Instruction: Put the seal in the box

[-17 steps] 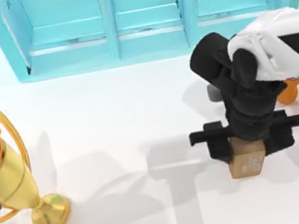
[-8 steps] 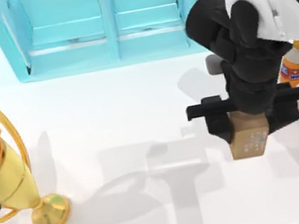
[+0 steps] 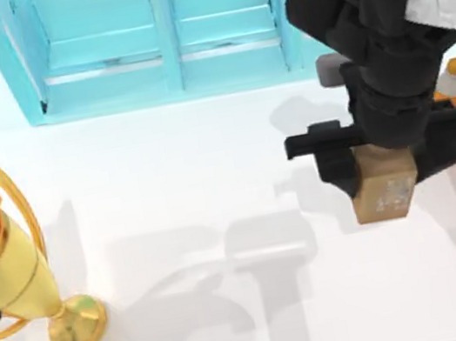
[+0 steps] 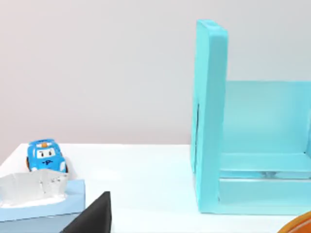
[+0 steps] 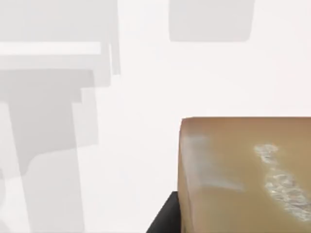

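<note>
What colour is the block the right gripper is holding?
Tan-brown seal with faint whitish marks, clearest in the right wrist view.

Black right hand [image 3: 383, 162] on white-shelled, black-jointed arm

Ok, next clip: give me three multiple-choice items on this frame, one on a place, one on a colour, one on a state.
1. Where is the seal?
A. at the table's left
B. in the shelf
C. at the table's right

2. What colour is the trophy?
A. gold
B. silver
C. green

3. What state is the right claw in?
A. open
B. shut on the seal
C. shut on the bottle

Answers: 1 C, it sits right of centre in the top view; 2 A, its cup and base are gold; 3 B, black fingers flank the block.
</note>
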